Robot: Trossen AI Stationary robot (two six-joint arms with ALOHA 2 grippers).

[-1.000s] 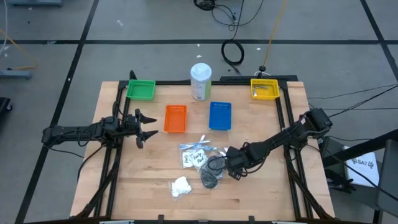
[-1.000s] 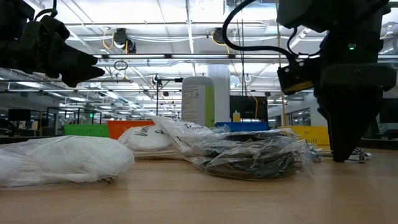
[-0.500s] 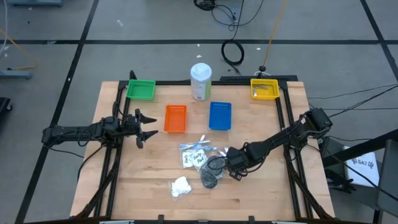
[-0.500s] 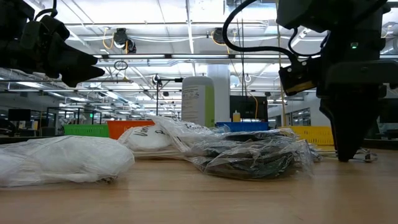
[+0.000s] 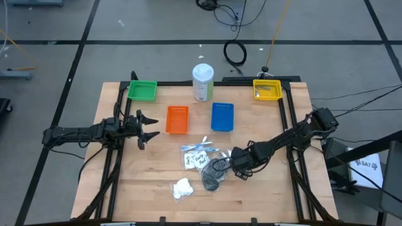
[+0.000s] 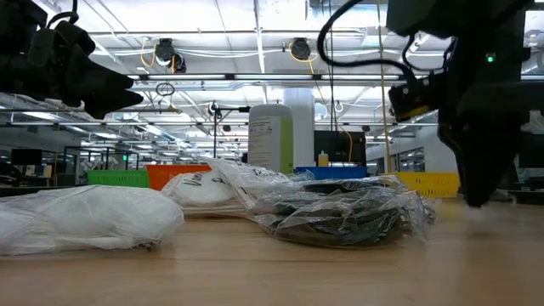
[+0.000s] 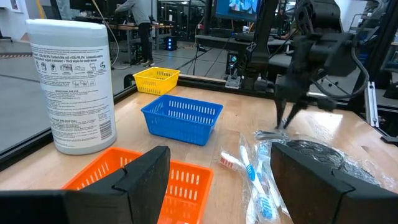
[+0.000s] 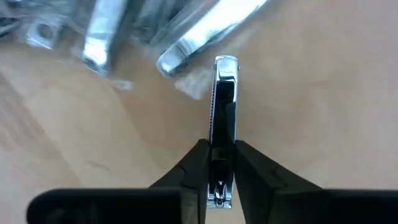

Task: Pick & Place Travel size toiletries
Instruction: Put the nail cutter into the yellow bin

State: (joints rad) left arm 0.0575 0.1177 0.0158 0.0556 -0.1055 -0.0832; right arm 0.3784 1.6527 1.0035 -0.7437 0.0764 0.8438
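Note:
The toiletries lie mid-table: clear sachets (image 5: 196, 156), a sachet of dark round puffs (image 5: 213, 176) and a white fluffy wad (image 5: 183, 188). My right gripper (image 5: 239, 163) stands just right of the puffs, shut on a slim silvery stick (image 8: 222, 106). Two more silvery sticks (image 8: 205, 31) lie on the wood ahead of it. My left gripper (image 5: 147, 127) hovers open at the table's left, beside the orange tray (image 5: 177, 119). My right gripper pinches the silvery stick's near end (image 8: 221, 163) between its two fingers (image 8: 194, 167). The stick runs on in line with the fingers, and its free end (image 8: 225, 62) juts past their tips. The fingers slant down from the table's right. Whether the stick's free end touches the wood, I cannot tell.
A tall white bottle (image 5: 202, 81) stands at the far middle. A green tray (image 5: 142, 90), a blue tray (image 5: 222, 117) and a yellow tray (image 5: 267, 89) sit along the far half. Bare wood lies along the near edge and at the right.
My right gripper has shut on the silvery stick. It has then shifted slightly up and toward the table's right edge, away from the sachet of puffs. The sachets and the wad have stayed where they were.

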